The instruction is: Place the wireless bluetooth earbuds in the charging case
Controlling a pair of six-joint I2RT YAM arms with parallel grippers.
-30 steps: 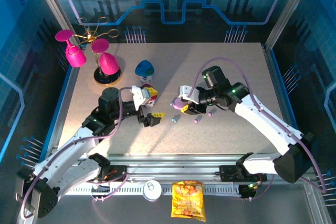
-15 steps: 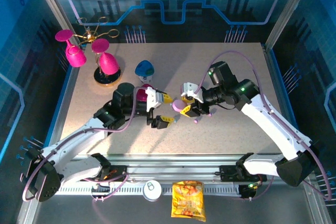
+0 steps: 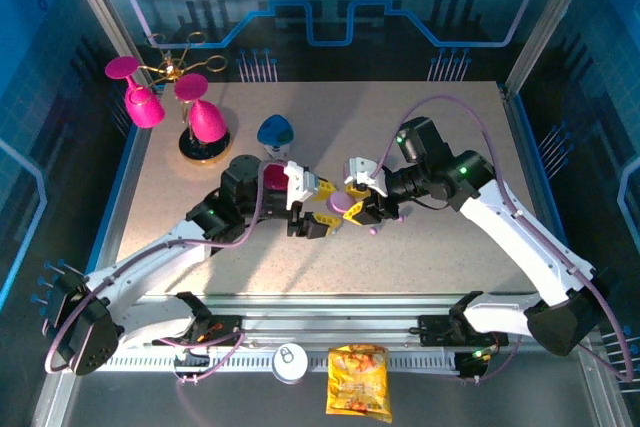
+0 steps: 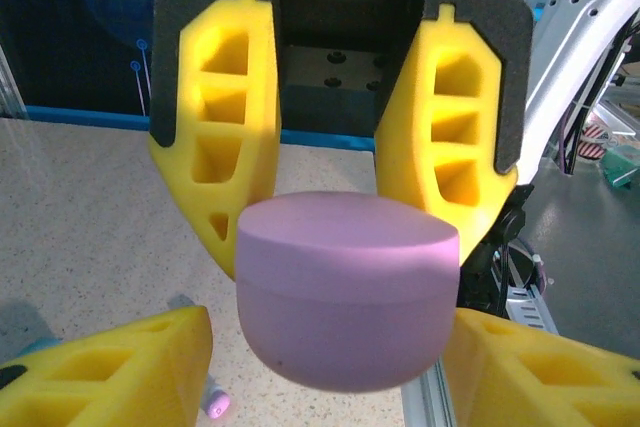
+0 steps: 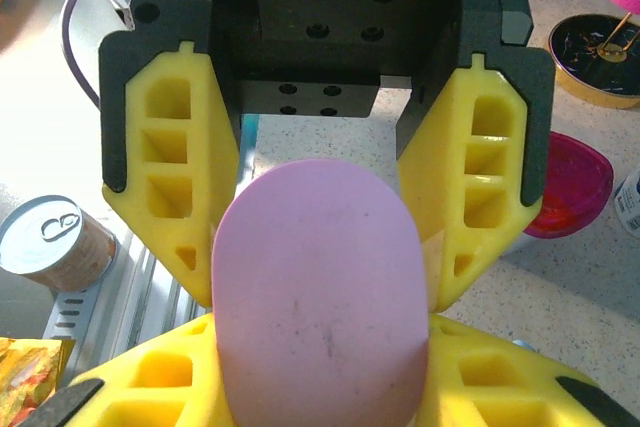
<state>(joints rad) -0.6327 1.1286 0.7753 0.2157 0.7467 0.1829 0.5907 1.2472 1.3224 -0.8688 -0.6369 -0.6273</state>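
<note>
**Fig. Mid-air presentation of the charging case (image 4: 345, 317); early stage of the task.**

The pinkish-purple, pebble-shaped case hangs clear of the worktop (image 4: 90, 207), near its middle and between my two arms. My right pincer (image 5: 322, 287) is narrowed onto the case, one yellow finger on each flank, and carries it.

My left pincer (image 4: 345, 242) brackets the upper half of the case from the opposite side. Its fingers (image 4: 215, 167) lie at or against the edges of the lid. I cannot tell whether they have actually clamped.

In the left wrist view a seam runs round the case and the lid sits down on the base, so I judge it unopened.

- **Done, as I read it:** the case is lifted and offered for a two-handed opening.
- **Left:** part the lid, then fetch each bud and seat it.

Of the wireless bluetooth earbuds (image 3: 373, 231), one pinkish-purple bud lies loose on the worktop just beside the right pincer in the top view. The left wrist view shows a pinkish bud (image 4: 215, 405) on the worktop below the case, possibly the same one. The others I cannot make out. The inside of the case is hidden, and nothing suggests a bud is seated.
</note>
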